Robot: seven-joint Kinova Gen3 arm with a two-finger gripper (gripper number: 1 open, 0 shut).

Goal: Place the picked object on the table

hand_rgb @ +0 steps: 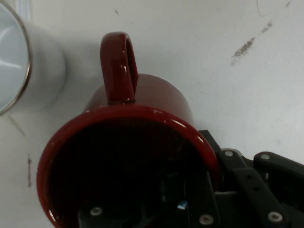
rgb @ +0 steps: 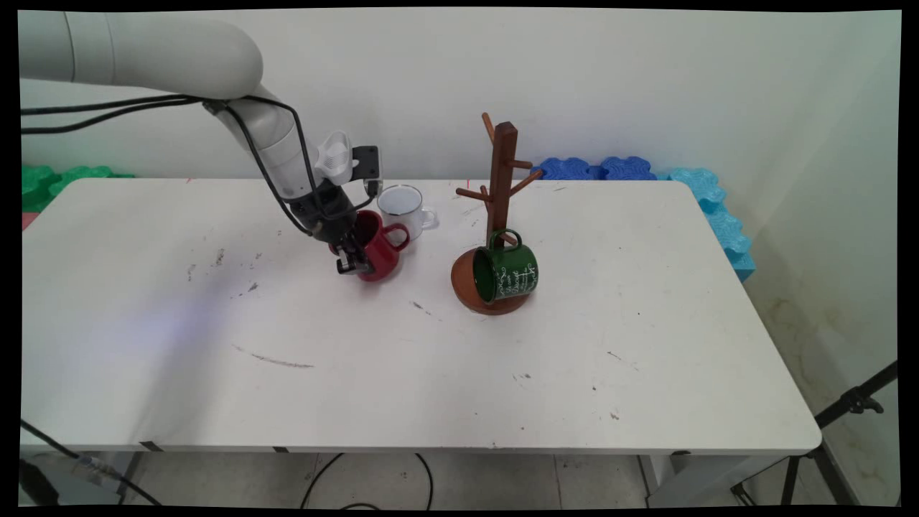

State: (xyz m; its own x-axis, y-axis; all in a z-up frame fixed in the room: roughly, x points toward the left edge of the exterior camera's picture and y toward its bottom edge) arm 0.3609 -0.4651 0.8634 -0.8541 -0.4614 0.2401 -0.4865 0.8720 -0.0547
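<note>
ITEM: red mug (rgb: 378,248), tilted, on the white table (rgb: 431,373), just beside white enamel mug (rgb: 402,208) | HOLD: my gripper (rgb: 355,264) pinches its rim wall, one finger inside, one outside | RISK: thin rim grip could let it swivel or slip; handle (hand_rgb: 118,66) may knock the white mug | NEAR: mug tree (rgb: 500,215) bearing green mug (rgb: 506,273)

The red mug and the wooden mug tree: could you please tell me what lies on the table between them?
Nothing: in the main view, only bare, scuffed table separates the red mug from the mug tree. The white mug stands farther back.
</note>
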